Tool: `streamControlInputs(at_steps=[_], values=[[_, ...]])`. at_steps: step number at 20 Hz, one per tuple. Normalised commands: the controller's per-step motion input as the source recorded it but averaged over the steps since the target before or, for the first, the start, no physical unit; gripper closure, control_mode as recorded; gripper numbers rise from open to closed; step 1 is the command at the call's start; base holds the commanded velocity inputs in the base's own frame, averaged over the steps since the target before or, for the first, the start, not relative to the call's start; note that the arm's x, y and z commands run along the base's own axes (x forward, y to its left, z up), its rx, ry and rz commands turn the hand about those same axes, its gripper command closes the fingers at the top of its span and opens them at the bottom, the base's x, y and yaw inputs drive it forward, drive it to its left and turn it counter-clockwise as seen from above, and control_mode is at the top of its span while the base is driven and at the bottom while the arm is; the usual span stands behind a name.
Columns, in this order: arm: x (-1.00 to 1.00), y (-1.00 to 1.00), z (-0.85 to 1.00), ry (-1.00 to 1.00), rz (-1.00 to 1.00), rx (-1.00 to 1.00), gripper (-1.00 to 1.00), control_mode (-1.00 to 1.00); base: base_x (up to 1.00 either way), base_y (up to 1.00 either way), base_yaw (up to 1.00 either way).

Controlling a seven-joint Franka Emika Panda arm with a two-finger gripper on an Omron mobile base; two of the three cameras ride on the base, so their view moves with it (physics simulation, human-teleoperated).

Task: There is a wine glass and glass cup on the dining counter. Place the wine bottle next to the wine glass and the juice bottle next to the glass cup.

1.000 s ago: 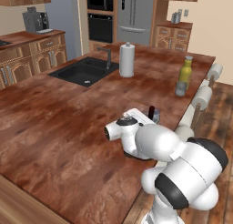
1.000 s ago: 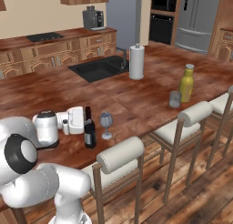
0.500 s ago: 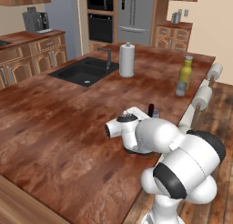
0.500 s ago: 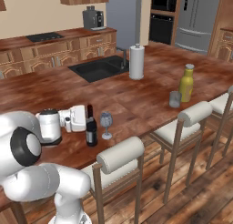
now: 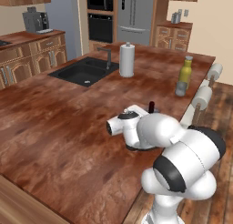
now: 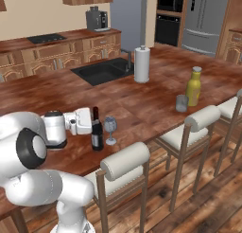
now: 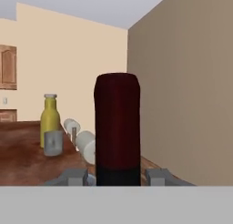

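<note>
Wine bottle (image 6: 97, 132): slim, near-black body, dark red top, pale label on its lower half; upright on the dining counter (image 6: 142, 99) near its stool-side edge. In the left base view just its red top (image 5: 151, 105) shows above the arm. In the hand view the red neck (image 7: 117, 123) stands upright and close, between the two fingertips.
Gripper (image 6: 90, 122): level with the counter, at the bottle's neck; fingers narrowed on either side of the neck, not yet closed on the bottle.
Wine glass (image 6: 110, 129): clear, stemmed, upright, just beside the bottle on the side away from the arm.
Juice bottle (image 6: 193, 86): stout, yellow, grey cap, small red-orange label; upright farther along the same edge, well apart from the wine bottle. Also seen in the left base view (image 5: 184, 72) and in the hand view (image 7: 50, 120).
Cup (image 6: 182, 103): short greyish clear tumbler, just beside the juice bottle, toward the arm; shorter than it. In the hand view (image 7: 53, 142) it stands in front of the yellow bottle.
Sink (image 6: 104, 71): black basin set in the counter, tap at its far edge.
Paper towel roll (image 6: 142, 64): tall, white, upright beside the sink.
Stools (image 6: 125, 162): pale cushioned backs along the counter's near edge.
</note>
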Motion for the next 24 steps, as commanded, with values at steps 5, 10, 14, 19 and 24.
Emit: streamControlInputs(at_steps=[5,10,14,19,24], values=[[0.0,-0.02,-0.4,-0.1,0.0,0.0,1.0,-1.0,0.0,0.0,0.0],[0.0,0.0,-0.35,-0.18,0.0,0.0,1.0,-1.0,0.0,0.0,0.0],[0.0,0.0,-0.3,-0.21,0.0,0.0,1.0,-1.0,0.0,0.0,0.0],[-0.01,0.0,-0.28,-0.17,0.0,0.0,1.0,-1.0,0.0,0.0,0.0],[-0.03,-0.01,-0.23,-0.1,0.0,0.02,-1.0,-1.0,0.0,0.0,0.0]])
